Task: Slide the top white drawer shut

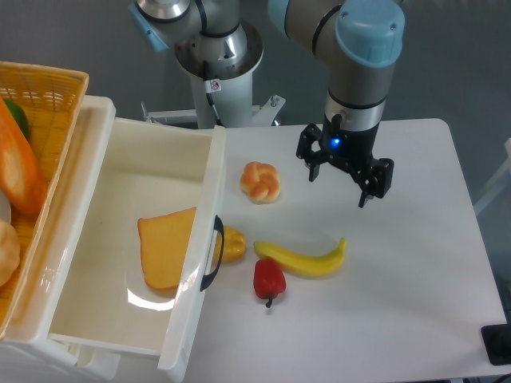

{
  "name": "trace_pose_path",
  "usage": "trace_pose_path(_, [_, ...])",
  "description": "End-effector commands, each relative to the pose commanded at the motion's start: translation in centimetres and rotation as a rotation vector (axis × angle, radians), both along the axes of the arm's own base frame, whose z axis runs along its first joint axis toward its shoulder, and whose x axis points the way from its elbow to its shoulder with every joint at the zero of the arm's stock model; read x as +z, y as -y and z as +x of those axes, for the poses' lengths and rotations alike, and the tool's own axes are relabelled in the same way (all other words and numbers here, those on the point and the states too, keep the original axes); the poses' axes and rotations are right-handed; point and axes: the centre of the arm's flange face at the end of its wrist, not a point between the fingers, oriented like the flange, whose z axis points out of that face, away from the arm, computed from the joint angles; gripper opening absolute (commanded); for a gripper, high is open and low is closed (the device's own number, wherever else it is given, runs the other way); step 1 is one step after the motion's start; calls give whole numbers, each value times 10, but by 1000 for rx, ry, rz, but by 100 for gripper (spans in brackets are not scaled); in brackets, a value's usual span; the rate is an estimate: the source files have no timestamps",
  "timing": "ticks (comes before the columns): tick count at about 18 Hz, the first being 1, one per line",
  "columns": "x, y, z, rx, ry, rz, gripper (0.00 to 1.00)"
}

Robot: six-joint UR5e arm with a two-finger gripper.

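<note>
The gripper (345,177) hangs above the white table (415,303) with its two fingers spread apart, holding nothing, a blue light glowing on its wrist. No writing can be read anywhere; the small red-and-white sticker on the arm's base (214,86) is too small to make out. On the table lie one bread roll (260,181), one banana (303,258), one red pepper (269,279) and one yellow pepper (231,244). At the left, the top white drawer (120,191) stands pulled out, its black handle (214,252) just beside the yellow pepper, one orange wedge (166,247) inside. One yellow wicker basket (44,88) sits to the left of it.
</note>
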Motion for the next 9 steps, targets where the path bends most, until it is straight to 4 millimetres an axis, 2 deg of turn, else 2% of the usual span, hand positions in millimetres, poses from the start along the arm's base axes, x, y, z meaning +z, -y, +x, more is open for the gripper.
trace_pose_path(4, [1, -2, 1, -1, -9, 3, 100])
trace_pose_path(9, [-10, -15, 7, -24, 3, -5, 100])
